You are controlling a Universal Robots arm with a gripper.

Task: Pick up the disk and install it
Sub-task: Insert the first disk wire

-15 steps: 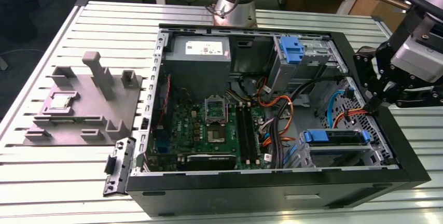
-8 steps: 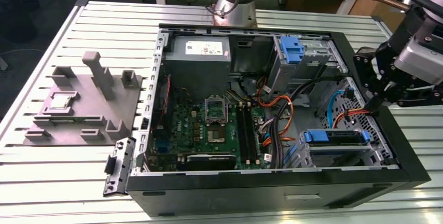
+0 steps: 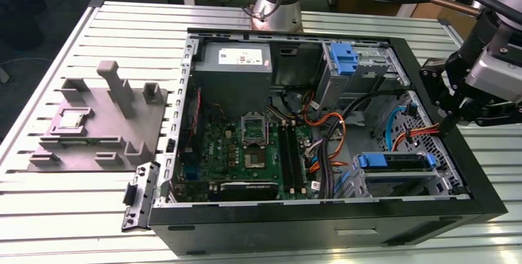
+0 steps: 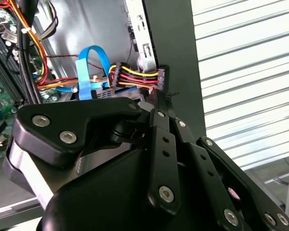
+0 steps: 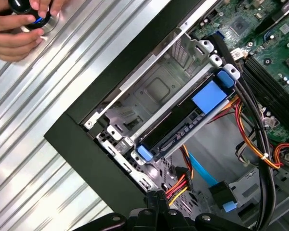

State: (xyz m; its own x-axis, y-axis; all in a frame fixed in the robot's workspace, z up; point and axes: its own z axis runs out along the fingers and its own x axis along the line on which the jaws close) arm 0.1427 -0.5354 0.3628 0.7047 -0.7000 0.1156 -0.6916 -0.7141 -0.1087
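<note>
Disk (image 3: 397,161), blue-framed, sits slotted in the metal cage (image 3: 408,186) at a corner of the open computer case (image 3: 326,224), toward the exterior view's right and away from the pincer (image 3: 447,131). That pincer hangs at the case wall near the cage, its fingers drawn to a narrow tip with a black plug between them. In the second wrist view the tip holds this plug of red, yellow and black wires (image 4: 137,77). A person's hand (image 5: 19,26) rests on the slatted worktop (image 5: 48,96).
</note>
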